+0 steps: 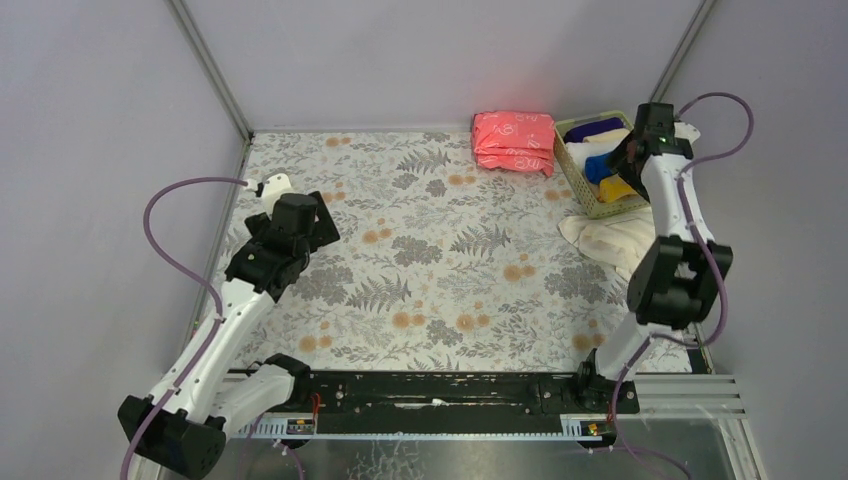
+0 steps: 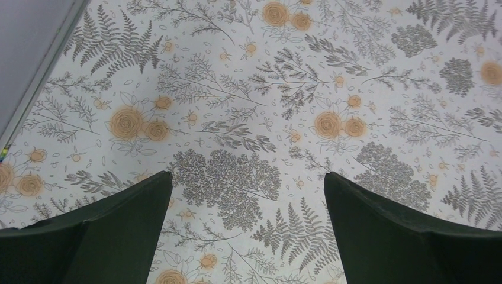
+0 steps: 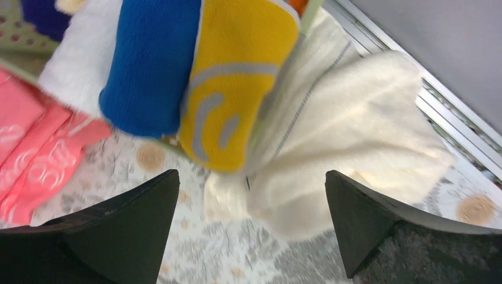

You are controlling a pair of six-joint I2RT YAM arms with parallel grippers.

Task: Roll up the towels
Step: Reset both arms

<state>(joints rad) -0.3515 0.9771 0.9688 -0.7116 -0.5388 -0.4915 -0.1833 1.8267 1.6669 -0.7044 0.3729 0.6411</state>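
A green basket [image 1: 573,170] at the far right corner of the table [image 1: 420,260] holds several towels that are already rolled. A royal blue roll [image 3: 151,65] and a yellow roll with pale print [image 3: 237,77] lie side by side, touching. A white roll [image 3: 80,65] sits against the blue one's other side. A sliver of orange cloth [image 3: 299,5] shows at the basket's near edge, too little to judge.

One cream towel [image 3: 355,136] is not rolled. It lies loose and rumpled on the table, bunched against the basket's near side, thick and soft with a thin stitched stripe. Most of the job looks done, and this cloth appears to be what is left.

The right gripper [image 3: 251,172] hovers above the basket's near rim and the cream towel, with its fingers spread wide and nothing between them. The left gripper [image 2: 247,173] hangs over bare flowered tabletop well away on the left, also wide apart and holding nothing. A folded pink stack [image 1: 514,142] rests just left of the basket.
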